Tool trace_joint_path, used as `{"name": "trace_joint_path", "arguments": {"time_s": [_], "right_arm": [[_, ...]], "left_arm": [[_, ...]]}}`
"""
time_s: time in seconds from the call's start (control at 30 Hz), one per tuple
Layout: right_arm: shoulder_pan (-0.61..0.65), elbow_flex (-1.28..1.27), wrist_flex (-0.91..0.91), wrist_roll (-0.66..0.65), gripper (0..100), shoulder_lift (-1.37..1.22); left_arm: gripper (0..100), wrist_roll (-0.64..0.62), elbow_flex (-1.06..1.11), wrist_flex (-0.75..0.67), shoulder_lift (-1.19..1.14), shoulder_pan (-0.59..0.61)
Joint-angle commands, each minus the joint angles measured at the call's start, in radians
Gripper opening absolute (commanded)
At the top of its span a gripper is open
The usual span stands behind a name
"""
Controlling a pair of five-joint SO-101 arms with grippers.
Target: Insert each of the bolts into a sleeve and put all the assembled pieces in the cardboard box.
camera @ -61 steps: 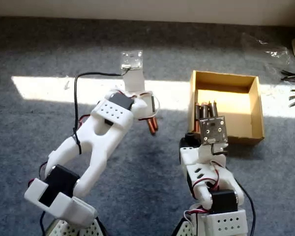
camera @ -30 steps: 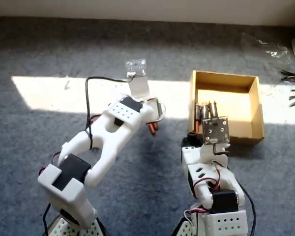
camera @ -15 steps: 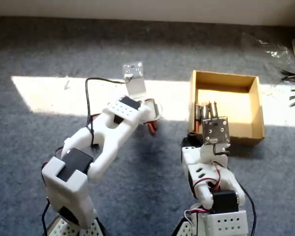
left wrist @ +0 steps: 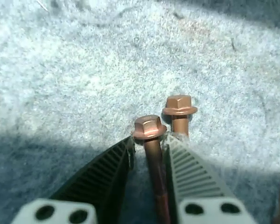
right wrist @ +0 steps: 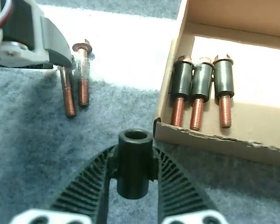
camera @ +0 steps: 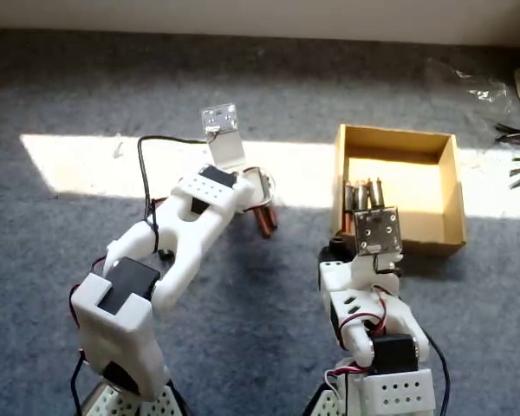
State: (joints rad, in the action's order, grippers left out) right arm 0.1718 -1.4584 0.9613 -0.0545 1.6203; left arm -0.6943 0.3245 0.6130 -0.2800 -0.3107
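Left gripper (left wrist: 148,145) part open around a copper bolt (left wrist: 149,128) under its head, on the carpet beside a second bolt (left wrist: 179,106)

Right gripper (right wrist: 134,151) clamps a black sleeve (right wrist: 134,173), bore open, near the cardboard box (right wrist: 214,140) holding three assembled pieces (right wrist: 201,81); best to lift clear of the neighbouring bolt, then line the shank up with the bore

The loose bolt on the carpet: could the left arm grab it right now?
Probably not yet: the left pincer is already around another bolt. The loose bolt lies uncovered right beside it, so it looks easy to reach once that pincer is free.
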Motion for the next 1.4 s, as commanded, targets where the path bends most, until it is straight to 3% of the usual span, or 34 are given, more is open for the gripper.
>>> {"name": "trace_joint_path", "arguments": {"time_s": [0.0, 1.17, 1.37], "right_arm": [[-0.008, 0.01, -0.01, -0.011, 0.5, 0.013], [-0.008, 0.01, -0.012, -0.011, 0.5, 0.013], [-0.008, 0.01, -0.012, -0.011, 0.5, 0.013]], "left_arm": [[11, -0.006, -0.041, -0.025, 0.007, 0.008], [11, -0.006, -0.007, -0.021, 0.007, -0.041], [2, -0.005, -0.004, -0.02, 0.005, -0.041]]}}
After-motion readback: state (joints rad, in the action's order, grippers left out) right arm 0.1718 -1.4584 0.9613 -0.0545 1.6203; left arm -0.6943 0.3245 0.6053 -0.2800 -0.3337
